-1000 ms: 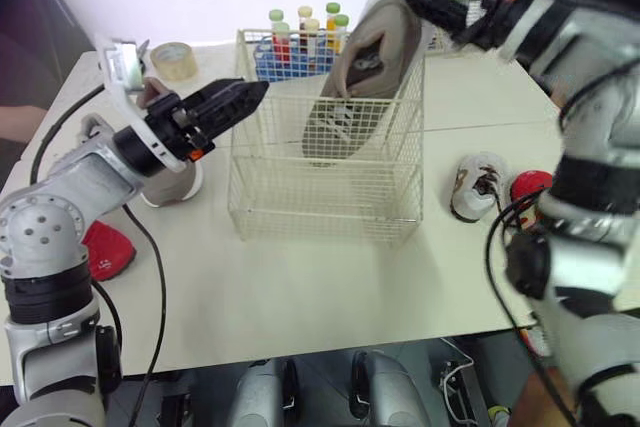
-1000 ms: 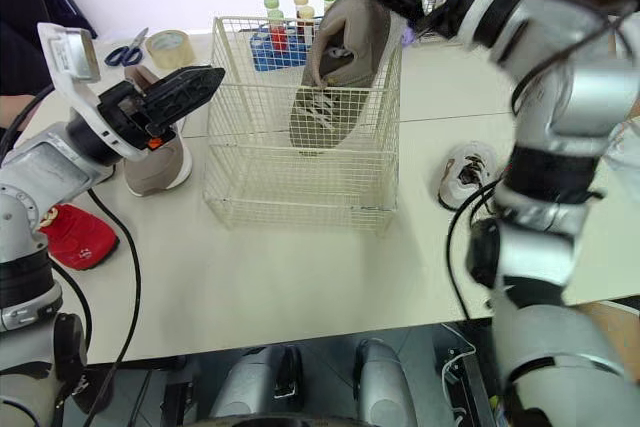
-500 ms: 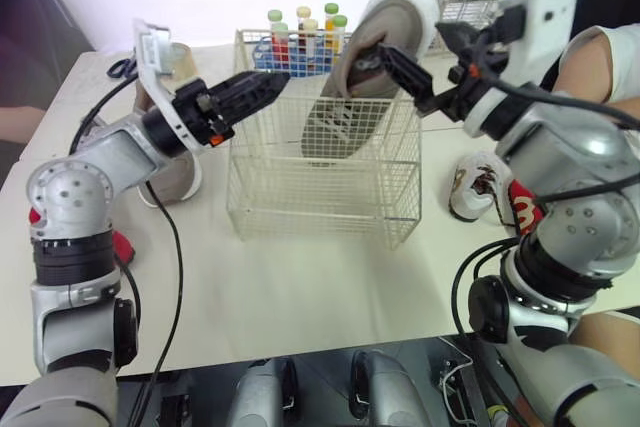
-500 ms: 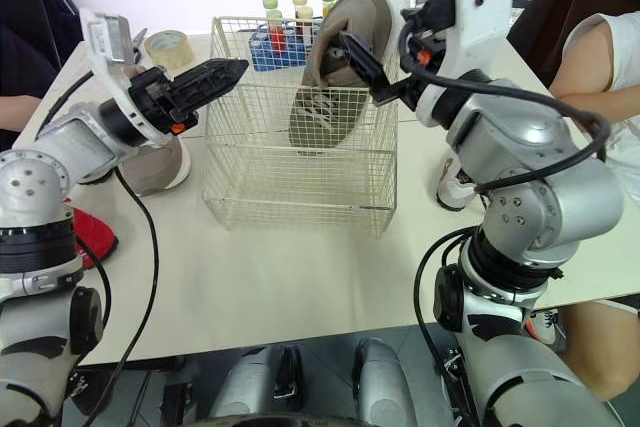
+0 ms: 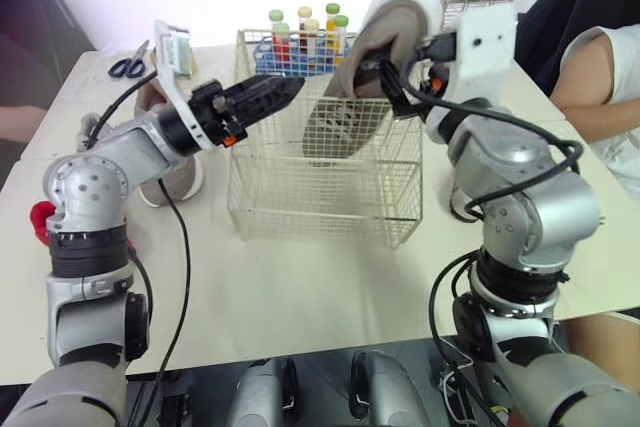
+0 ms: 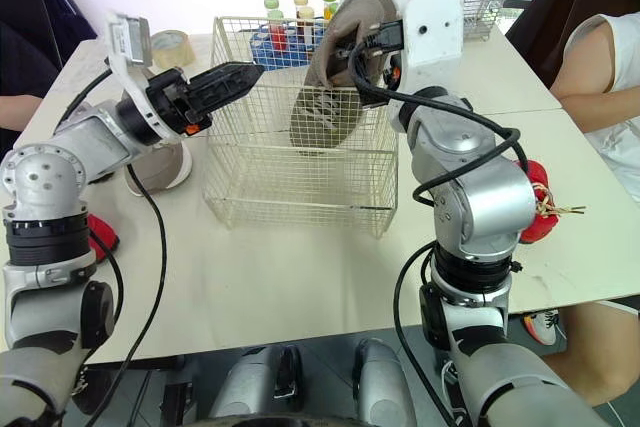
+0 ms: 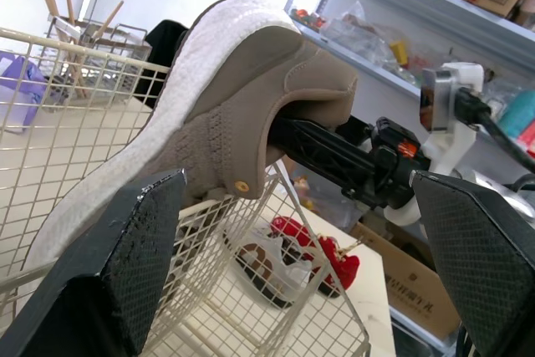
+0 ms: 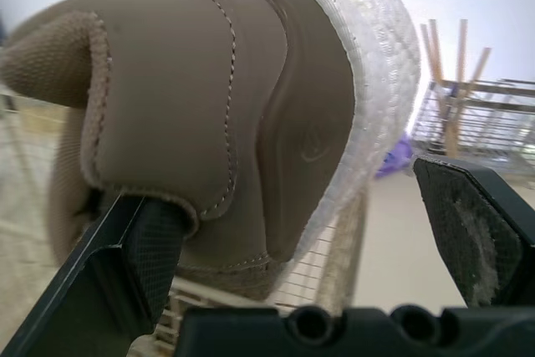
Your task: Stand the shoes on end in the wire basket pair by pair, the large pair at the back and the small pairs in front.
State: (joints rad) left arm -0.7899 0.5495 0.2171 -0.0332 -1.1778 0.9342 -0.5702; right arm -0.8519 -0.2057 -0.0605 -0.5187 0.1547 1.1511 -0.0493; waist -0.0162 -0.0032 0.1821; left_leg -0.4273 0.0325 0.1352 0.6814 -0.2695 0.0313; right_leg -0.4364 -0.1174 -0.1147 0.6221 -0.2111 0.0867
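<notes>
Shoe: toe down, tilted, heel over basket back right corner.
Right claw: fingers apart, one inside heel collar.
Left claw: spread, empty, at left rim.

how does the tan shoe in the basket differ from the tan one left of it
Pose: the basketed shoe stands toe-down, heel above the rim; the other shoe lies flat. Place: the basketed shoe is inside the wire basket, the other shoe outside. Both are tan with white soles.

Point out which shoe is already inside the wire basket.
The large beige shoe, toe-down in the wire basket; its beige mate and the red shoes lie outside it.
</notes>
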